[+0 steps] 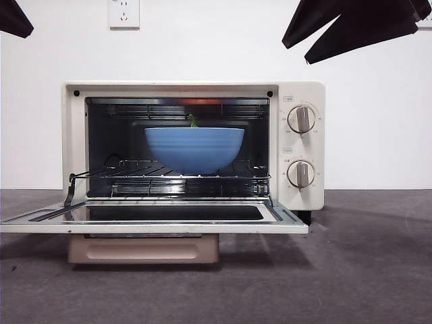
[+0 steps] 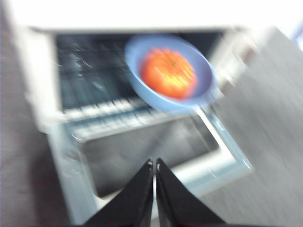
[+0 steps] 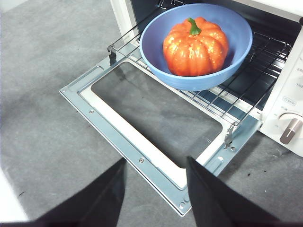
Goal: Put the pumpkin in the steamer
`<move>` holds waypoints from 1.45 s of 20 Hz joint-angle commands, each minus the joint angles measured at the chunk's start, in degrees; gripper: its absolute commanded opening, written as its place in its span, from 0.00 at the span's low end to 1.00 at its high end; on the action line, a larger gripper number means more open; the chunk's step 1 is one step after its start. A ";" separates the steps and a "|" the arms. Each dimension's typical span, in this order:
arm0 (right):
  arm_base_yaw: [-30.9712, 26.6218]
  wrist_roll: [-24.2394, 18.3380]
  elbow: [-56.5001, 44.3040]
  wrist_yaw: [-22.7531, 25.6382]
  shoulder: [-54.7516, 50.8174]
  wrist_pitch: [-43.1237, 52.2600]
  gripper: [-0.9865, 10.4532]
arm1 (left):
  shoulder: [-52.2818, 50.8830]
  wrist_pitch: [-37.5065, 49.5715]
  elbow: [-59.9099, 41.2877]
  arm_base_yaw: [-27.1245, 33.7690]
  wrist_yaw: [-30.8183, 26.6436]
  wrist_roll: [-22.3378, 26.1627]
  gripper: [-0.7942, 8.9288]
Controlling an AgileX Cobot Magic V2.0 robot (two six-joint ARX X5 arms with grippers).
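Note:
The steamer stands with its door folded down flat. On its wire rack sits a ribbed blue bowl holding the orange pumpkin. From the front only the green stem shows above the bowl's rim. The blurred left wrist view also shows the pumpkin in the bowl. My right gripper is open and empty, above and in front of the door; it shows at the front view's top right. My left gripper is shut and empty, high at the top left.
The open door sticks out over the grey table in front of the steamer. Two round knobs sit on the steamer's right panel. A white wall with a socket stands behind.

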 commanded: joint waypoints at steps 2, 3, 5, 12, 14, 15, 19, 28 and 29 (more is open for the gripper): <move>0.55 -0.26 0.55 -1.51 0.33 0.50 0.26 | 3.91 1.14 -0.48 7.74 3.72 -0.39 0.09; 0.55 -0.26 0.55 -1.51 0.33 0.50 0.26 | 5.46 1.64 -0.50 10.16 5.75 -0.13 0.09; 0.55 -0.26 0.55 -1.64 0.33 0.50 0.26 | 9.60 4.07 -0.50 15.41 11.13 0.04 0.09; 0.55 -0.31 0.55 -2.84 0.33 0.52 0.26 | 27.21 6.64 -0.50 23.71 19.52 3.02 0.09; 0.55 -0.28 0.55 -2.84 0.33 0.52 0.26 | 31.01 7.17 -0.50 23.69 19.54 4.70 0.09; 0.55 -0.28 0.55 -2.84 0.33 0.50 0.26 | 32.54 7.76 -0.50 23.69 19.45 5.70 0.09; 0.55 -0.26 0.57 -2.84 0.33 0.48 0.26 | 39.74 10.05 -0.50 23.76 19.41 6.08 0.09; 0.55 -0.26 0.55 -2.80 0.33 0.52 0.26 | 49.86 13.44 -0.50 23.76 23.78 6.93 0.09; 0.55 -0.26 0.57 -2.80 0.33 0.52 0.26 | 50.58 13.44 -0.50 23.76 24.13 6.95 0.09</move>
